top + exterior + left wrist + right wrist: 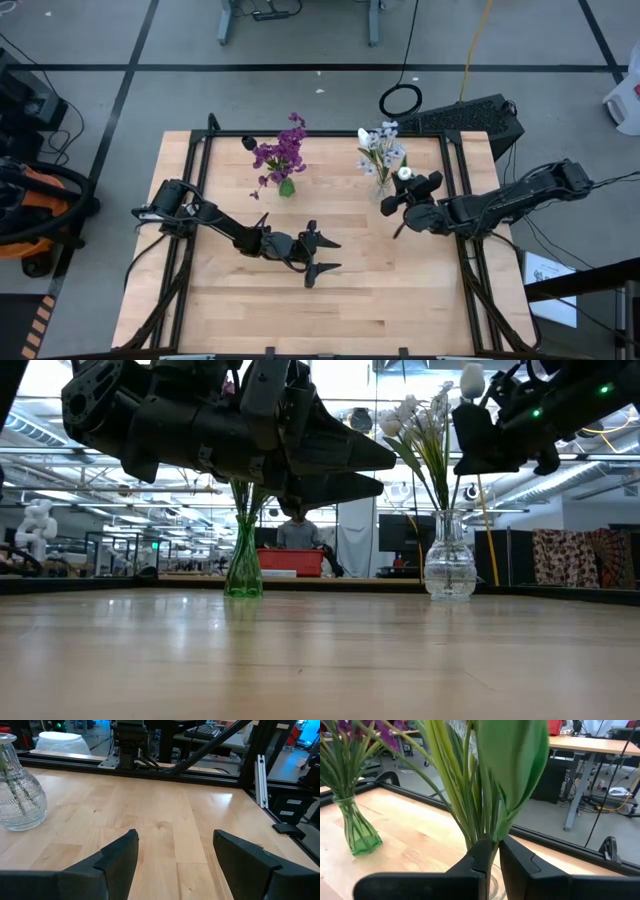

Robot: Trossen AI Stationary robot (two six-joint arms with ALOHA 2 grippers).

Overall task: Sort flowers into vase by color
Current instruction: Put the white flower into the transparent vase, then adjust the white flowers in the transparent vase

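Note:
A green vase (287, 186) holds purple flowers (281, 152) at the table's far middle. To its right, a clear glass vase (383, 186) holds pale white and lilac flowers (382, 143). My right gripper (398, 200) is right beside the clear vase, shut on a green-stemmed flower with a white bud (404, 173). The bud (472, 378) stands above the gripper in the low view. My left gripper (325, 255) hangs open over the middle of the table, with nothing between its fingers. My right gripper pinches the flower's thin green stem (493, 839) between its two fingers, just below a broad green leaf (515, 765). The fingers come nearly level from the table's right and lie across the stem. The flower stands upright, and the fingers hide its lower end.
Black frame rails (190, 180) run along the table's sides. Bare wood (165, 815) lies ahead of my left gripper. Beyond the far edge are a large black box (470, 115) and cables on the floor.

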